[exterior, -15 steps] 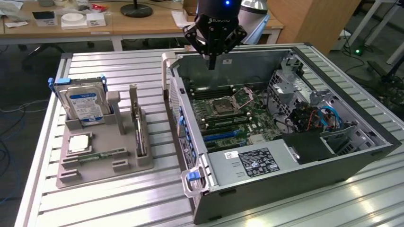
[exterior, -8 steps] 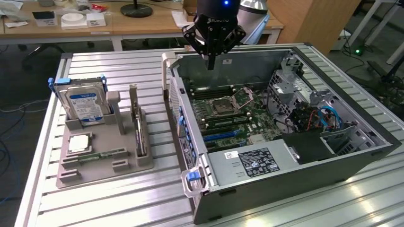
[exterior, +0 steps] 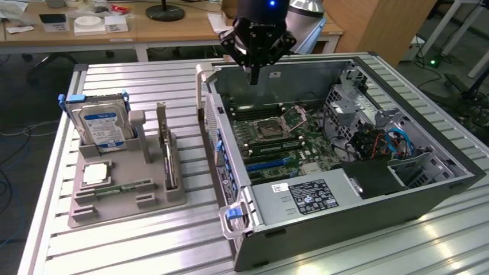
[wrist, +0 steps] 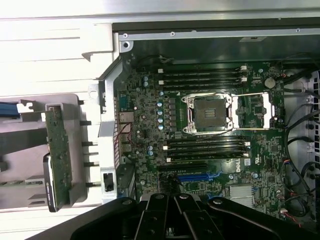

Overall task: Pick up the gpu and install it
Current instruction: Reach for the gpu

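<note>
The gpu (exterior: 168,157) stands on edge in a slot of the grey holder tray (exterior: 126,197), its pale bracket strip at the far end. From the wrist view it appears edge-on as a thin green card (wrist: 59,150). My gripper (exterior: 255,77) hangs over the far side of the open computer case (exterior: 306,200), above the motherboard (exterior: 275,134), well apart from the gpu. Its dark fingers (wrist: 170,215) point down, pressed together with nothing between them. A blue expansion slot (wrist: 197,176) lies on the board far below the fingers.
A blue-labelled hard drive (exterior: 103,123) stands in the same tray, with a processor chip (exterior: 95,172) and a green memory stick (exterior: 122,188) lying beside it. Cables and a drive cage (exterior: 382,140) crowd the case on the exterior view's right. Desks stand behind.
</note>
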Controlling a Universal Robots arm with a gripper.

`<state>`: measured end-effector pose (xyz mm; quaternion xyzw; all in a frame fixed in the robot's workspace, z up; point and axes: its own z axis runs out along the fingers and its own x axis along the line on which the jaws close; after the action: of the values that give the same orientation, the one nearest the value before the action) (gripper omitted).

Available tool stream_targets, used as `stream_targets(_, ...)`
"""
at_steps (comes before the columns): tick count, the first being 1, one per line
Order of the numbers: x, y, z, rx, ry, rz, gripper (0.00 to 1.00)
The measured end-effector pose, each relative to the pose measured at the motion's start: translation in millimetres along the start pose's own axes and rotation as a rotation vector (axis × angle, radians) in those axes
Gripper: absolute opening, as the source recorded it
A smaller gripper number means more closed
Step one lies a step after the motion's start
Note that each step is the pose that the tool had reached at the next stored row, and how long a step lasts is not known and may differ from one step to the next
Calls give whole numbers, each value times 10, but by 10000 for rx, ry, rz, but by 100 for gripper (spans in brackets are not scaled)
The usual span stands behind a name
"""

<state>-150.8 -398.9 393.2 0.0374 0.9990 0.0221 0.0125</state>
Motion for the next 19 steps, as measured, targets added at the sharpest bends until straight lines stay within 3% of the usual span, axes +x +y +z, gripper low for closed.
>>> stream_targets(19, 64, -5, -1, -1, 0, 0, 10)
